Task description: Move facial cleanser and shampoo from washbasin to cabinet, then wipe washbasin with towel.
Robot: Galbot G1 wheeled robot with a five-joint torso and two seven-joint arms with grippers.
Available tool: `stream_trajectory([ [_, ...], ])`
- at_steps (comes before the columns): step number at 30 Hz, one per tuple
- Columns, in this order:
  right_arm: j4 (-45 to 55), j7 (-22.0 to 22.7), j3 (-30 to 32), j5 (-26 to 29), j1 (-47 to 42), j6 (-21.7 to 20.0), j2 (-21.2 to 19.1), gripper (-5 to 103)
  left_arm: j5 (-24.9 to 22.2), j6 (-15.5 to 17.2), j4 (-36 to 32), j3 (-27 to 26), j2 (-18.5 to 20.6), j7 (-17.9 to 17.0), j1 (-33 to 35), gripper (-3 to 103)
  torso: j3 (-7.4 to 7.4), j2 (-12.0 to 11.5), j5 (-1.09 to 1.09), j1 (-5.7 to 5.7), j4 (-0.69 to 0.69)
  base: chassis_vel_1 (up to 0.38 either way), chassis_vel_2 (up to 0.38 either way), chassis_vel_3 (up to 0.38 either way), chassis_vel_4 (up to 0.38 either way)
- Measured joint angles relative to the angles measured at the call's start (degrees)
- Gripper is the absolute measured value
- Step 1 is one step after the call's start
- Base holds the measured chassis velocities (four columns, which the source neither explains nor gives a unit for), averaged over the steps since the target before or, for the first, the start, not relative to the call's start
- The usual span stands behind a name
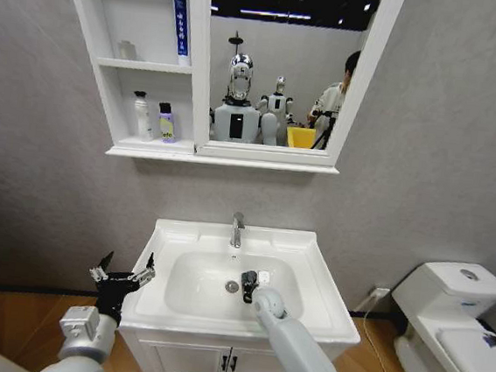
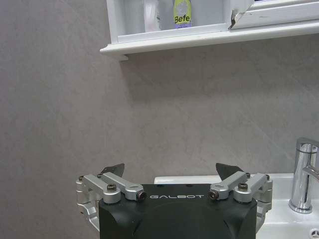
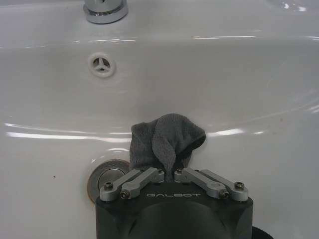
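- Grey walls surround the white washbasin (image 1: 317,285), which sits below the wall-hung cabinet (image 1: 146,62).
- Down in the washbasin's bowl, the right claw (image 3: 171,175) is clenched on the dark grey towel (image 3: 164,139), pressing it to the porcelain just beside the round drain (image 3: 102,177).
- A chrome tap (image 1: 238,229) stands at the washbasin's back edge.
- Beside the washbasin's left edge, the left claw (image 1: 122,275) hangs released, fingers spread.
- Above the washbasin, bottles (image 1: 166,123) stand on the cabinet's shelves.
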Motion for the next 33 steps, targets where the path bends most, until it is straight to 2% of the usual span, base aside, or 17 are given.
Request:
stream_trajectory([
  [4, -2.1, -1.5, -2.1, -2.0, 1.6, 1.0, 2.1, 3, 0.0, 0.0, 0.0, 0.0, 0.0, 0.0, 0.0, 100, 0.0, 0.0, 0.01, 0.01, 0.01, 0.0, 0.0, 0.0, 0.0],
  [17, -6.4, -2.9, -5.5, -2.8, 5.2, 1.5, 8.0, 3, 0.0, 0.0, 0.0, 0.0, 0.0, 0.0, 0.0, 100, 0.0, 0.0, 0.0, 0.01, 0.02, 0.0, 0.0, 0.0, 0.0],
  [22, -6.2, -2.9, -5.2, -2.8, 4.6, 1.5, 7.1, 3, 0.0, 0.0, 0.0, 0.0, 0.0, 0.0, 0.0, 100, 0.0, 0.0, 0.01, 0.01, 0.01, 0.0, 0.0, 0.0, 0.0],
  [33, -0.5, -1.5, -1.9, -0.4, 0.2, 0.8, 1.0, 3, 0.0, 0.0, 0.0, 0.0, 0.0, 0.0, 0.0, 100, 0.0, 0.0, 0.02, 0.0, 0.0, 0.0, 0.0, 0.0, 0.0],
])
